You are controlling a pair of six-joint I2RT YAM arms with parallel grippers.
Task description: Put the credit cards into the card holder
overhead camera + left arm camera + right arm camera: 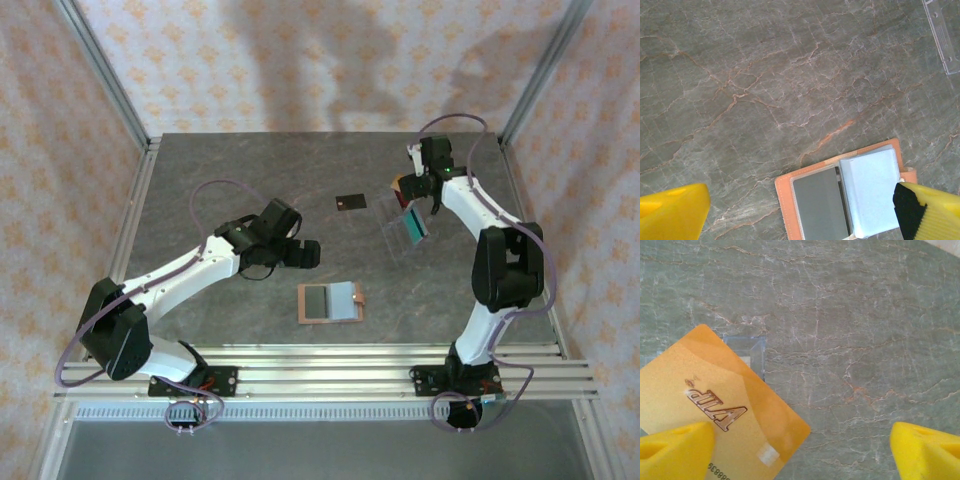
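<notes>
On the left half of the gray marbled tabletop [220,170], the left gripper [801,207] hangs with its yellow fingers spread wide and nothing between them. The card holder [784,205] lies open and flat just on the near side of it and slightly to the right in the overhead view. From the left wrist camera its orange cover and plastic sleeves sit low between the two fingers. The right finger's black pad overlaps the pale sleeve's corner in that picture, though I cannot tell whether they touch.

Farther from the arms and a little to the right, the black card [350,202] lies flat on the tabletop. It is well apart from both grippers and from the card holder.

Right of it stands a clear plastic stand [392,232] with the teal card [416,228] in it. Whether that card leans or lies flat I cannot tell. It is just on the near side of the right gripper.

Over the far end of the stand, the right gripper [802,440] points down with its fingers set wide apart. The right wrist camera shows an orange-gold card [730,410] lettered "VIP" lying skewed over a corner of the clear plastic. It sits at the left finger and reaches about halfway across the gap. The right finger stands clear of it over bare tabletop, so the card is not pinched.
</notes>
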